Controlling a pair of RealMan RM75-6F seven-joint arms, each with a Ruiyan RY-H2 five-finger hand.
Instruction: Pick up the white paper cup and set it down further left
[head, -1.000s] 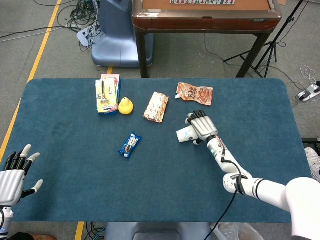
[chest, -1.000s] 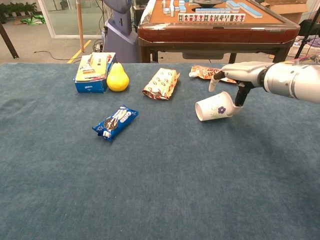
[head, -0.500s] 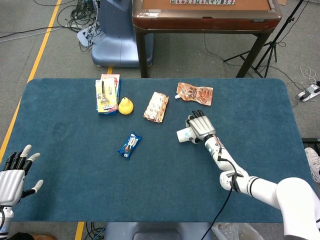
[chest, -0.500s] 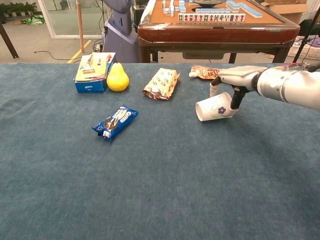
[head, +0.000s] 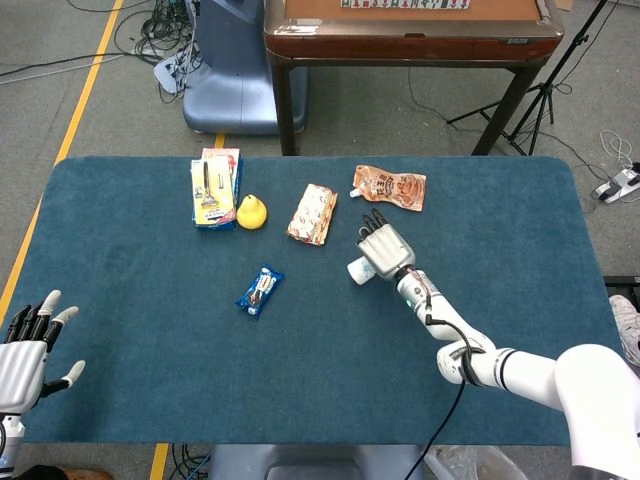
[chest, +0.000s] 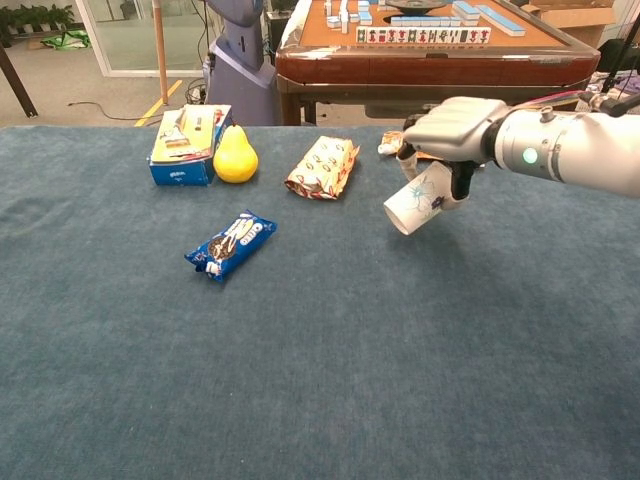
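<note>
The white paper cup (chest: 418, 199) with a small flower print is tilted, mouth down to the left, and lifted off the blue table. My right hand (chest: 447, 130) grips it from above, fingers wrapped round its upper part. From the head view only the cup's rim (head: 357, 271) peeks out under the right hand (head: 384, 250), right of the table's middle. My left hand (head: 28, 345) hovers at the near left corner of the table, fingers spread, holding nothing.
A blue cookie packet (chest: 230, 242) lies left of the cup. Further back are a patterned snack bag (chest: 323, 166), a yellow pear (chest: 235, 156), a blue box (chest: 188, 133) and an orange pouch (head: 389, 186). Behind the table stands a wooden mahjong table (chest: 430, 55).
My right hand closed over the cup, raised it off the cloth and carried it slightly left and back. The cup tipped further mouth-down. The left hand stayed still.
</note>
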